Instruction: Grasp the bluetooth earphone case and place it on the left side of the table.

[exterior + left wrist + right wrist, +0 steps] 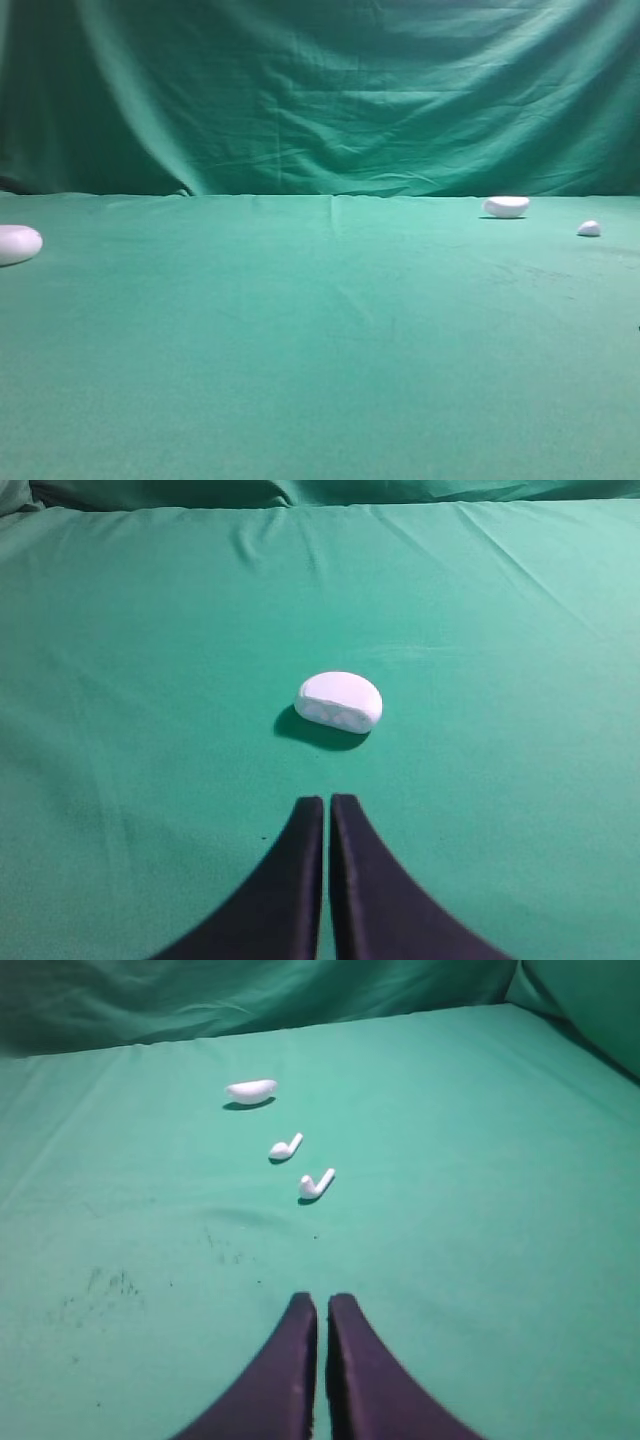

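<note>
My left gripper (326,802) has its two dark fingers pressed together, narrow and holding nothing. Just ahead of the tips, slightly to their right, the bluetooth earphone case (340,701) lies on the table (120,630), apart from the fingers. In the exterior high view it (17,244) sits at the far left edge of the frame, partly cut off. I judge that it already lies on the left side of the green cloth, which would explain why my left hand hangs empty behind it rather than around it.

My right gripper (322,1305) is also closed and empty. Beyond its tips and a little to the left lie two earbuds (316,1184), one behind the other, and farther out a white half-moon piece (251,1090), all well clear of the fingers. None of those is the task's thing, so I see no reason for that hand to go nearer.

Both arms sit outside the exterior high view.
</note>
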{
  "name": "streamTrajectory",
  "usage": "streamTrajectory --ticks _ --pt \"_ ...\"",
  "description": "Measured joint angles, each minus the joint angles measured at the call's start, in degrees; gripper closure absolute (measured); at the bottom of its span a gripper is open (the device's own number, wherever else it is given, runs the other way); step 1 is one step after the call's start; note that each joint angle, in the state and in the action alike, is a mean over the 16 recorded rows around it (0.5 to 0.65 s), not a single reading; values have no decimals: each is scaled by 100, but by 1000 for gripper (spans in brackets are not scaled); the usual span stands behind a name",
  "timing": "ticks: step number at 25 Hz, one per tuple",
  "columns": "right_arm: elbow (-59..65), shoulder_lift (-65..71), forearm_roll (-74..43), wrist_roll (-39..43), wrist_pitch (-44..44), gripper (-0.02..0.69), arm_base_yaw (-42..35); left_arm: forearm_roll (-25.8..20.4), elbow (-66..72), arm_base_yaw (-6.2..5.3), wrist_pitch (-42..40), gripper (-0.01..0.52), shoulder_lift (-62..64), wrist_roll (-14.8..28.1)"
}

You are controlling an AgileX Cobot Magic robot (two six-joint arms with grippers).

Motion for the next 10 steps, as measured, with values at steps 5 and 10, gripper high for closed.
streamTrajectory --ticks 5,10 --pt "0 0 29 1 20 665 0 0 0 0 0 514 0 0" --pt "0 0 33 2 20 665 0 0 0 0 0 514 0 0"
